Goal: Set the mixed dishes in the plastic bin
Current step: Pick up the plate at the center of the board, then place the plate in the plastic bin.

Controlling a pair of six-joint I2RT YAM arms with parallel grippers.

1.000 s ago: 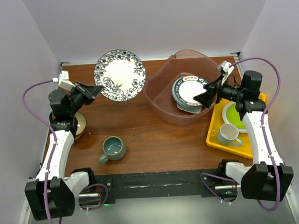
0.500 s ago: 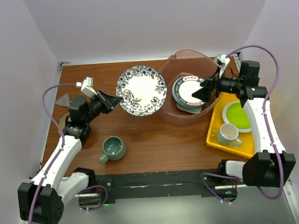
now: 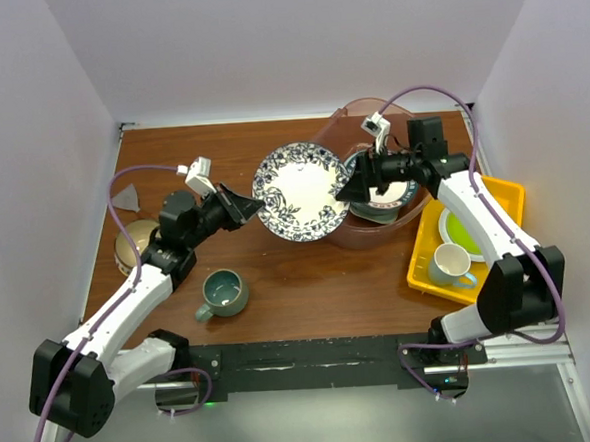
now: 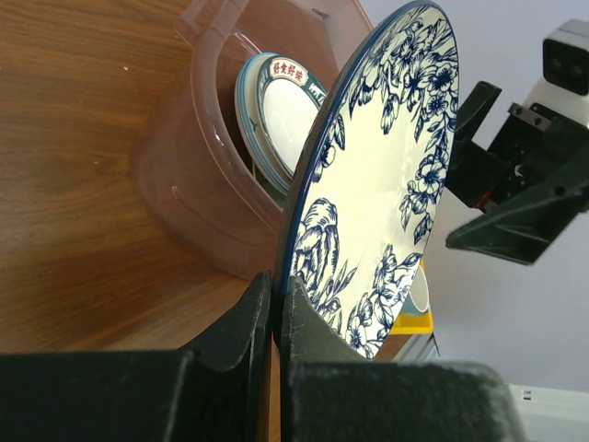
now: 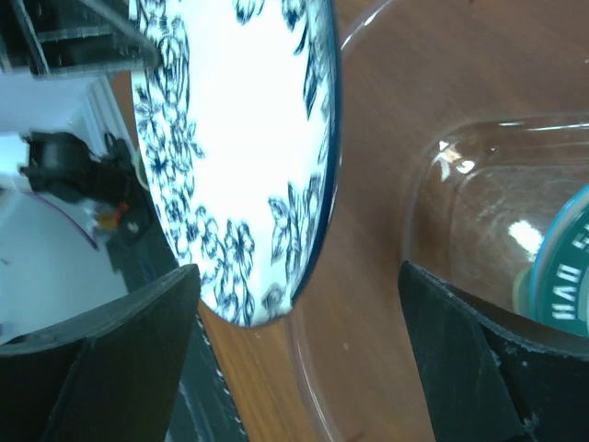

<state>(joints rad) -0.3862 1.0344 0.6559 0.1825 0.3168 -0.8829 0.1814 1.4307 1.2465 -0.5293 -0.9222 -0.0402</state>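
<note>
My left gripper is shut on the left rim of a blue-patterned plate, holding it roughly level above the table at the left wall of the plastic bin. In the left wrist view the jaws pinch the plate's rim, with the bin behind. My right gripper is open above the bin, at the plate's right edge; its fingers straddle the plate and the bin wall. Stacked plates lie in the bin. A grey-teal mug and a patterned bowl sit on the table.
A yellow tray at the right holds a lime-green plate and a white mug. A small grey scrap lies at the far left. Walls enclose the table on three sides.
My left arm has carried the blue-patterned plate to the right, up to the bin's wall. My right gripper has moved left across the bin to the plate's right edge.
</note>
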